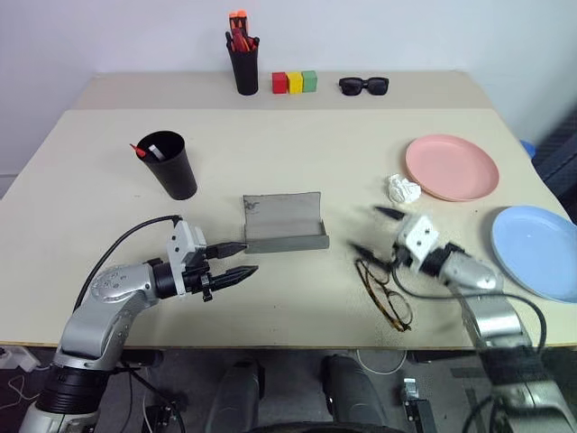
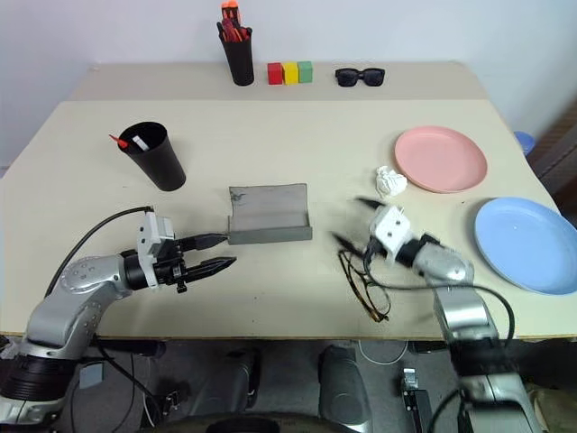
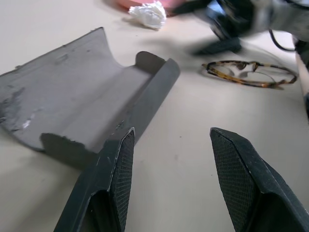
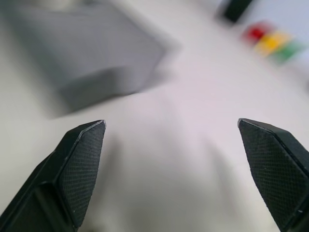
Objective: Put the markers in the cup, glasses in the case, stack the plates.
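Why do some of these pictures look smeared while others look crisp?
Right wrist view: the case and coloured blocks are streaked with motion blur, though the fingers are sharp. Left wrist view: the right gripper is smeared; case and glasses are crisp. Head views: evenly lit, soft shadows.

We saw a grey case (image 1: 284,223), tortoiseshell-brown glasses (image 1: 386,293), a matte black cup (image 1: 169,164), salmon pink (image 1: 452,167) and light blue plates (image 1: 537,251), on a beige surface (image 1: 297,144).
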Robot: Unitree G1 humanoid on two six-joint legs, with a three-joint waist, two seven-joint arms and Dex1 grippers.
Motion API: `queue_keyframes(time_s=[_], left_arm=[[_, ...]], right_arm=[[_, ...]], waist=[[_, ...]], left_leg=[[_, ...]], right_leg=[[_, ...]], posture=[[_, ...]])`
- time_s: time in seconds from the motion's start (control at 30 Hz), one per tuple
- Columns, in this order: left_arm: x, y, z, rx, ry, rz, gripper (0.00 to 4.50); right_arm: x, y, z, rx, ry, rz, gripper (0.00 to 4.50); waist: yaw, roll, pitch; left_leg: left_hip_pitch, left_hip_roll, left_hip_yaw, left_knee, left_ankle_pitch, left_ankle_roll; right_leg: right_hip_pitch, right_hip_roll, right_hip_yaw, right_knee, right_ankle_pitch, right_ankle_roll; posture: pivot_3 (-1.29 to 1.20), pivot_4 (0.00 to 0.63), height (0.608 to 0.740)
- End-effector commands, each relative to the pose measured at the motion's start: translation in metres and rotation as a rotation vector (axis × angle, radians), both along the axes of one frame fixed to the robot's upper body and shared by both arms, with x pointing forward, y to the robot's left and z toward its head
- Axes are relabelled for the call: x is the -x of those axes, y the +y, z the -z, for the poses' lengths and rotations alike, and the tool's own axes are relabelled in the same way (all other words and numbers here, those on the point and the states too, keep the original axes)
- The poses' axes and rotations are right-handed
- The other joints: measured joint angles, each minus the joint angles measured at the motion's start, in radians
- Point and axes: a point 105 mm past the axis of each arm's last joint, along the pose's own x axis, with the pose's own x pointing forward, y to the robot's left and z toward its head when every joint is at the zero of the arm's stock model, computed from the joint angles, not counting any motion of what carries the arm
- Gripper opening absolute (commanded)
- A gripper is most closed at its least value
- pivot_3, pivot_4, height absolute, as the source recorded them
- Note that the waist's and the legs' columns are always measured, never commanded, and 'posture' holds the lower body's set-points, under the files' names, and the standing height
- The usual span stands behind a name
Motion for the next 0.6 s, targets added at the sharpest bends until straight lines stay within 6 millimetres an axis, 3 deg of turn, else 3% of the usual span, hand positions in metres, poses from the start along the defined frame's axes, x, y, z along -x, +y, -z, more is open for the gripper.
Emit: queue_keyframes(time_s=[0.03,0.23,0.37,0.6], left_arm=[[0.002,0.002,-0.012,0.004,-0.047,0.0,2.53],[0.004,0.003,-0.01,0.004,-0.039,-0.003,2.53],[0.003,0.001,-0.009,0.006,-0.036,0.0,2.53],[-0.002,-0.01,-0.004,0.005,-0.025,0.071,2.53]], right_arm=[[-0.006,-0.004,-0.037,-0.046,-0.173,0.024,4.48],[-0.006,-0.008,-0.048,-0.09,-0.178,0.029,4.48],[0.003,-0.008,-0.041,-0.143,-0.05,0.011,4.48],[0.065,-0.002,-0.009,-0.124,0.334,-0.069,4.48]], waist=[[0.001,0.0,0.0],[-0.003,0.0,0.0],[-0.002,0.0,0.0],[0.004,0.0,0.0]], left_leg=[[0.0,0.0,0.0,-0.001,0.0,0.0],[0.0,0.0,0.0,-0.001,0.0,0.0],[0.0,0.0,0.0,0.0,0.0,0.0],[-0.001,0.0,-0.001,0.0,0.0,0.001]], right_leg=[[0.0,0.0,0.0,0.0,0.001,0.002],[0.0,0.0,0.0,0.0,0.001,0.002],[0.0,0.0,0.0,0.0,-0.001,-0.001],[0.001,0.0,0.0,0.0,-0.001,-0.001]], posture=[[0.0,0.15,0.74],[0.0,0.15,0.74],[0.0,0.15,0.74],[0.0,0.15,0.74]])
